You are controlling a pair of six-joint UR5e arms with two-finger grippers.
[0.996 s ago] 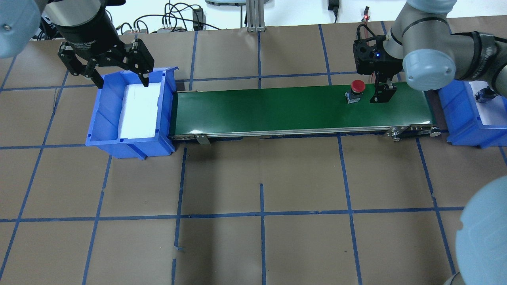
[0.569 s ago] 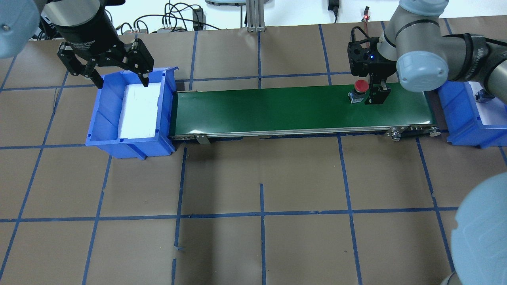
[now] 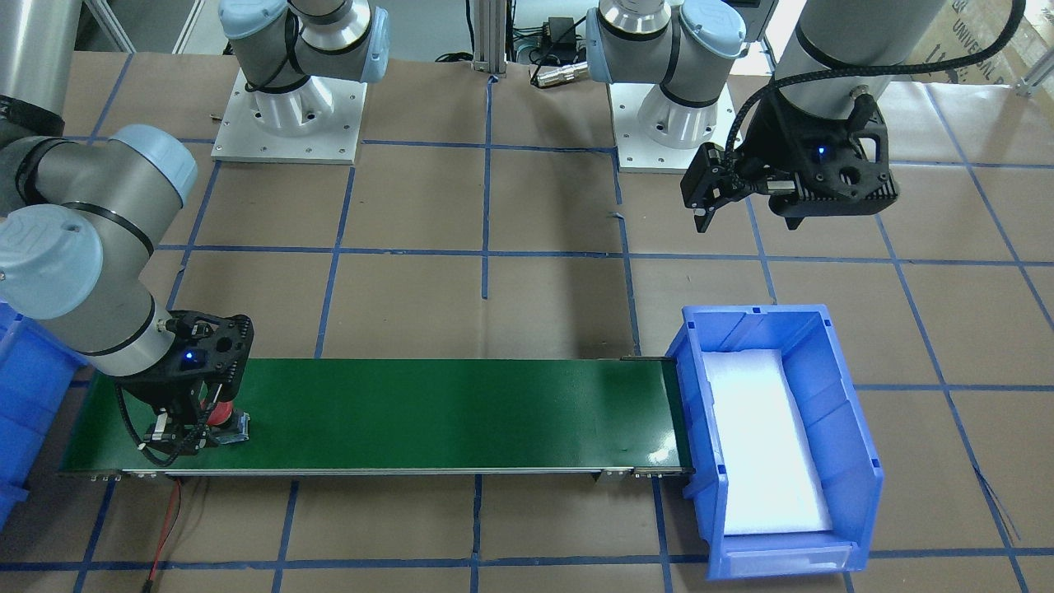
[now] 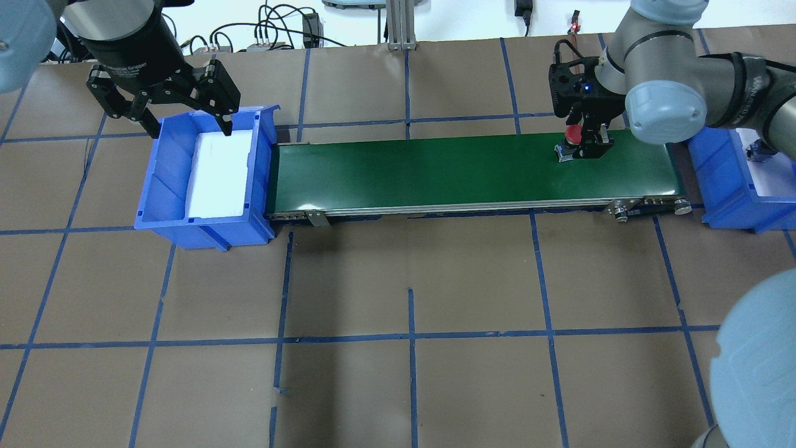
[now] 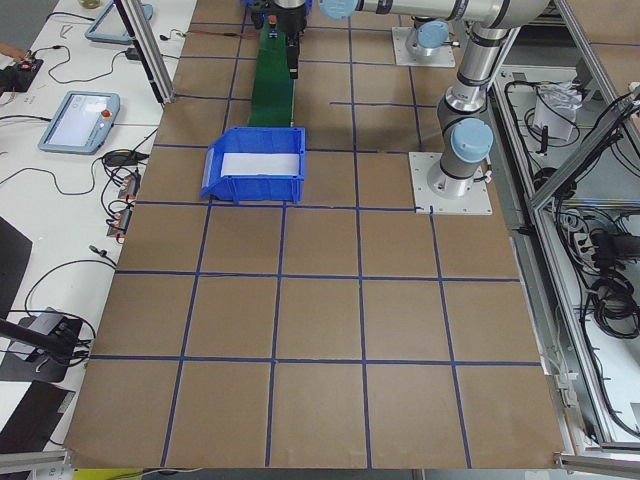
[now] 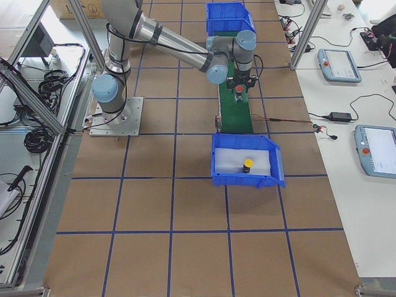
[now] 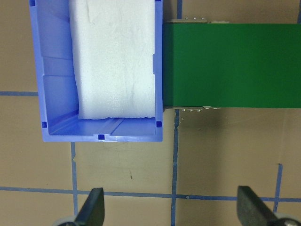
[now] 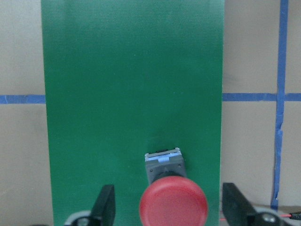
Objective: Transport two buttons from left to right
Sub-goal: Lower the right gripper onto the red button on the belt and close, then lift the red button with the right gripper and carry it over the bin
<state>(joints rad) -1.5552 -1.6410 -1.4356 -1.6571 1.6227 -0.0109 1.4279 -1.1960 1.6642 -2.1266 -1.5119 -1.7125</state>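
The red button (image 4: 573, 134) stands on the right end of the green conveyor belt (image 4: 435, 171). My right gripper (image 4: 584, 147) is open and low over it, one finger on each side of the cap, as the right wrist view shows (image 8: 173, 205). It also shows in the front view (image 3: 221, 414). The yellow button (image 6: 247, 164) sits on white foam in the right blue bin (image 6: 247, 182). My left gripper (image 4: 189, 129) is open and empty, held above the far end of the left blue bin (image 4: 161, 186).
The left bin holds only a white foam pad (image 7: 115, 56). The right bin (image 4: 721, 186) sits just past the belt's right end. Brown paper with blue tape lines covers the table. Cables lie along the far edge.
My right gripper has barely moved, and its open fingers straddle the red button. The button has drifted slightly right on the belt. My left gripper has barely moved.
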